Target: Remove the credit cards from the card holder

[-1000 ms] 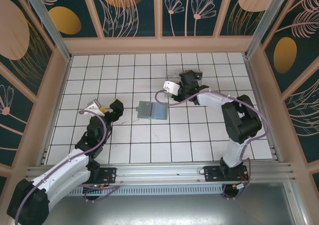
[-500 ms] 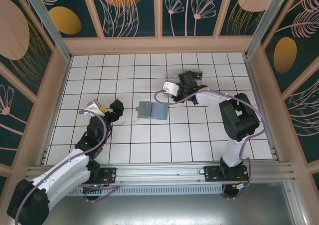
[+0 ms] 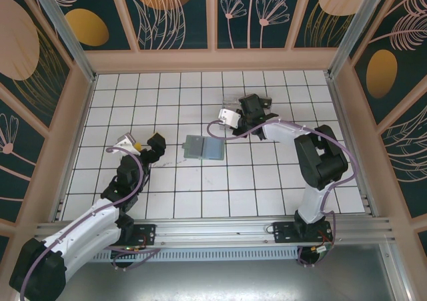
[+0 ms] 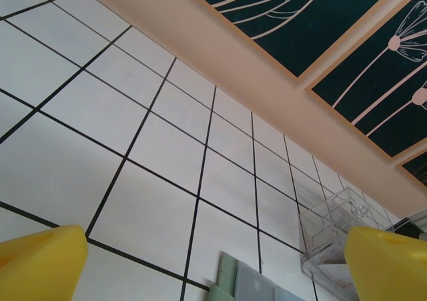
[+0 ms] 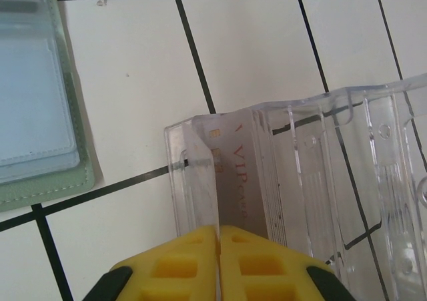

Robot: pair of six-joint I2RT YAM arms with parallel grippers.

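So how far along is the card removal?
Done: card holder lies open; one card sits in the clear tray. In hand: right gripper shut at the tray's edge, grip unclear. To do: holder's pockets may hold more; left gripper open.

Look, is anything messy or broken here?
Nothing looks spilled or broken. The card holder lies open on the tiles, and a card sits in the end slot of the clear tray.

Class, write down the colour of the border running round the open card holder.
The card holder has a pale grey-green border, clearest in the right wrist view.
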